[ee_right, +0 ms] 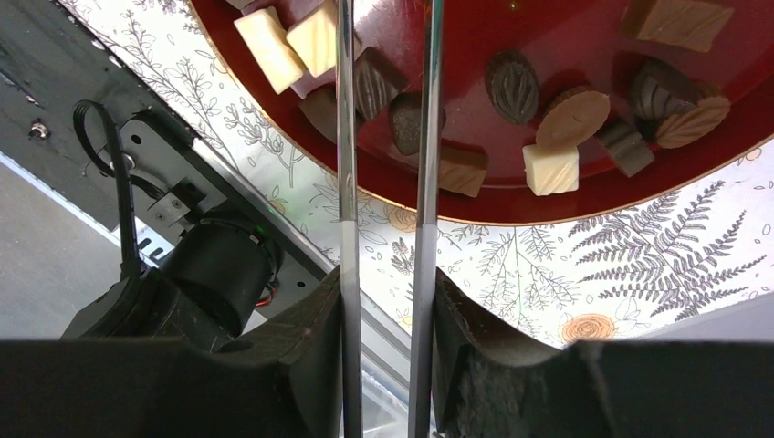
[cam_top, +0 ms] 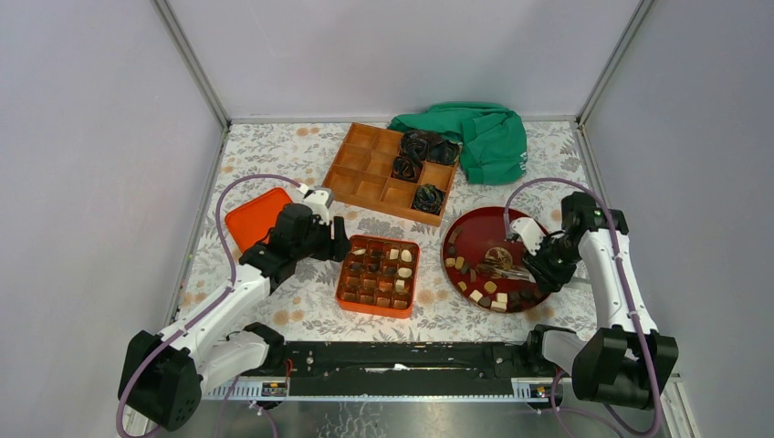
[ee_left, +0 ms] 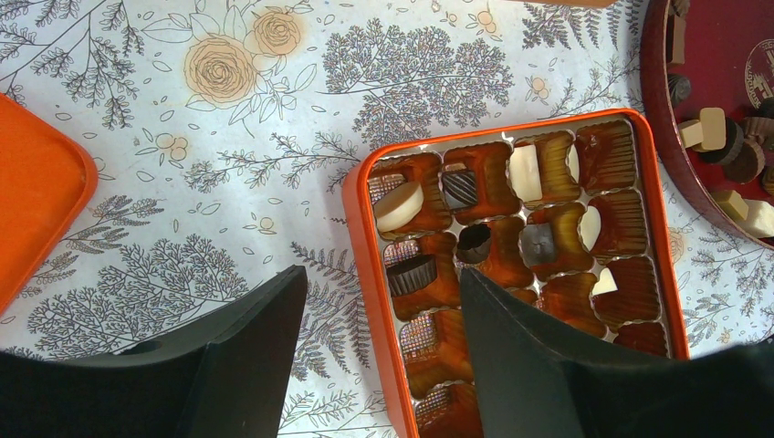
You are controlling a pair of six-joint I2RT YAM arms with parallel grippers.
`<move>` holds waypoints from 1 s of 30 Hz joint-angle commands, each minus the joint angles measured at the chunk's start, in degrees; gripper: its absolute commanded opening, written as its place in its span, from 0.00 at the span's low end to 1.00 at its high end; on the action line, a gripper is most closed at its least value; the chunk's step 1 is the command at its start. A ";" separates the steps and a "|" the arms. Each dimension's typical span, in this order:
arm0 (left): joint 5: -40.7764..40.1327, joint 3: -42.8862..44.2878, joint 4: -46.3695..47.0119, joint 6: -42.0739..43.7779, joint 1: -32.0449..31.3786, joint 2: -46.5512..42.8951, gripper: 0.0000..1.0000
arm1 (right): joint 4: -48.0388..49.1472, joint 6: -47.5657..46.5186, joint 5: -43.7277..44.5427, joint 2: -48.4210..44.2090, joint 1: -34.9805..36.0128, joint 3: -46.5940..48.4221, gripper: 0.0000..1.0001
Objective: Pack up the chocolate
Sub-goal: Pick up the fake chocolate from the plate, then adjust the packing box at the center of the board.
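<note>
My right gripper (ee_right: 388,301) is clamped on metal tweezers (ee_right: 345,182), whose tips reach over the middle of the red plate (ee_right: 548,27). Left gripper (ee_left: 381,283) gapes, empty, over the orange tin (ee_left: 356,228) wall. Pieces are likely light, rigid and easily scuffed, so pinch the flat sides gently.

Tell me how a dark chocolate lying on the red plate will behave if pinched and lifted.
The dark chocolate looks small and solid, so likely light and stiff. The tongs are thin smooth metal, so it may slip or twist out. It sits on the glossy red plate, so a nudge could slide it.
</note>
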 commanded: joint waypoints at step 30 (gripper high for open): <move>0.36 5.46 -2.19 -1.36 0.43 9.98 0.68 | 2.96 11.05 -9.07 -5.00 6.56 7.14 0.00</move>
